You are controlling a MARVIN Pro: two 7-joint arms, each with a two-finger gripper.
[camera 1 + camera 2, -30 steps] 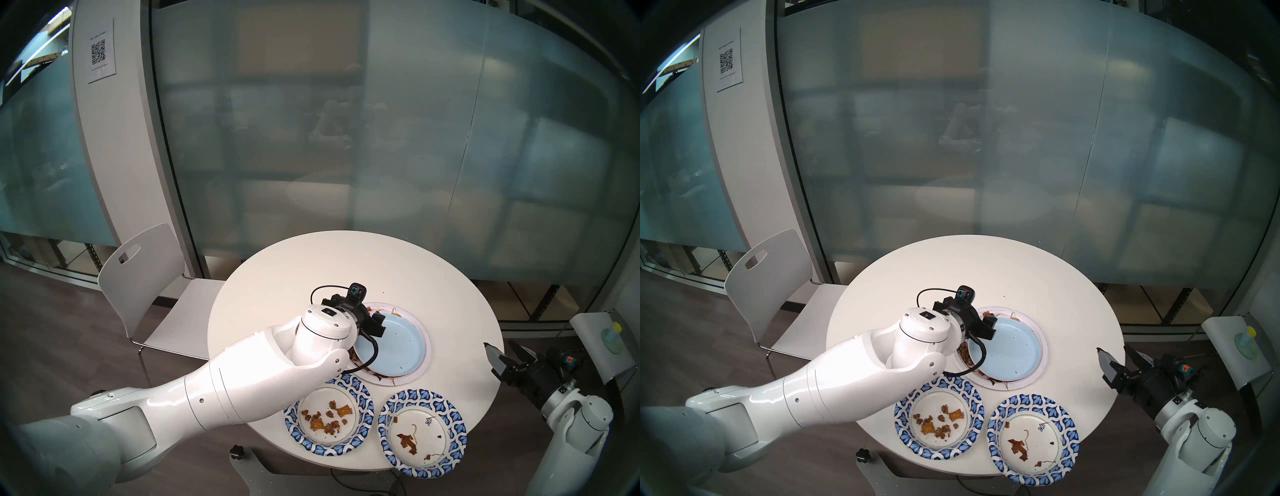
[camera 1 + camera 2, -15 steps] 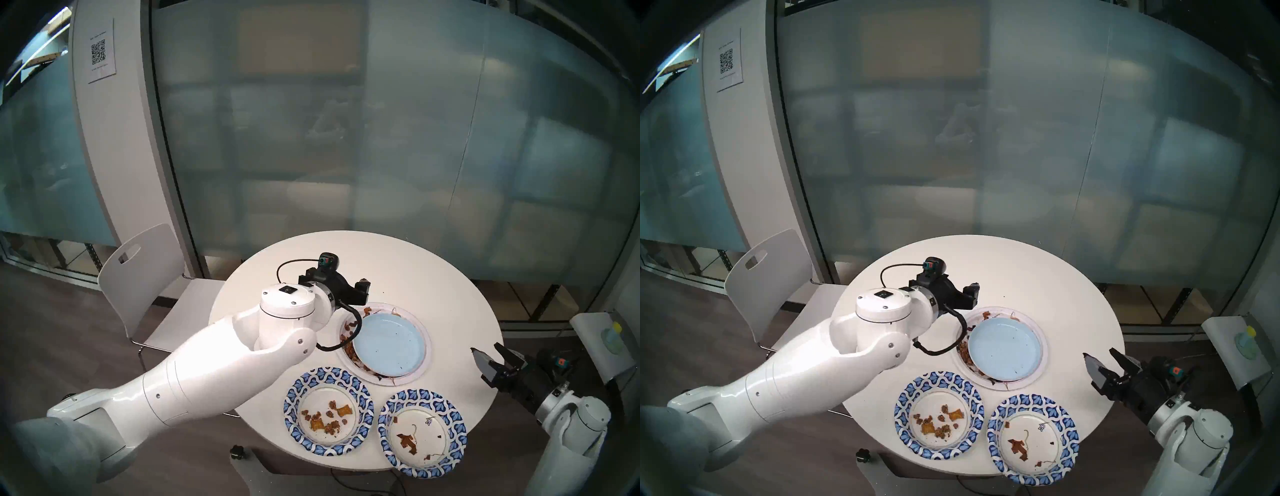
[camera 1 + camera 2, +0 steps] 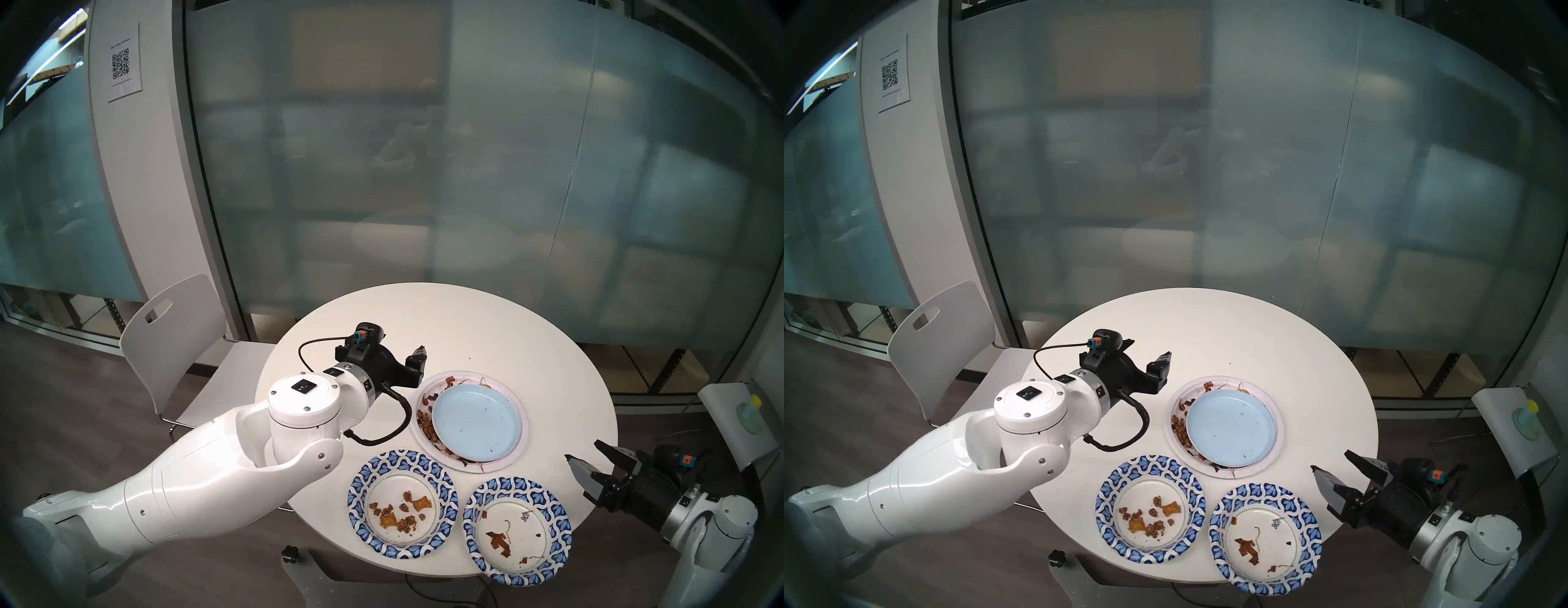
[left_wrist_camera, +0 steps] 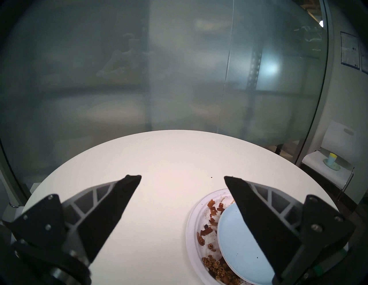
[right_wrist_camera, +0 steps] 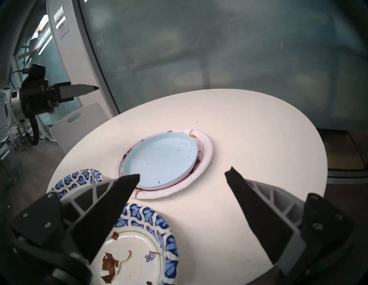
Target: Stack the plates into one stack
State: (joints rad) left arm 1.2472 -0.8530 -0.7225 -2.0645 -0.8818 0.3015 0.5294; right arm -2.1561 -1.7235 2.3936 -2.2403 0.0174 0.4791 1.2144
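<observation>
Left end effector (image 4: 182,177) agape, empty; smooth light blue plate (image 3: 477,421) nested.

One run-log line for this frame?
stack: light blue plate on large white plate | loose: two blue-patterned plates | left gripper: open, empty | right gripper: open, empty

On my screens the round table (image 3: 488,322) is plain white. I see a light blue plate (image 3: 477,421) sitting in a large white plate (image 3: 518,450), whose rim reads faintly pink from the right wrist camera, and brown scraps (image 3: 425,420) show around the blue one. Two smaller plates, one on the left (image 3: 403,503) and one on the right (image 3: 516,530), have white centres, blue-and-white leaf-patterned rims and brown crumbs. Both arms look glossy white to me; the left gripper (image 3: 418,361) and right gripper (image 3: 587,458) are black.
</observation>
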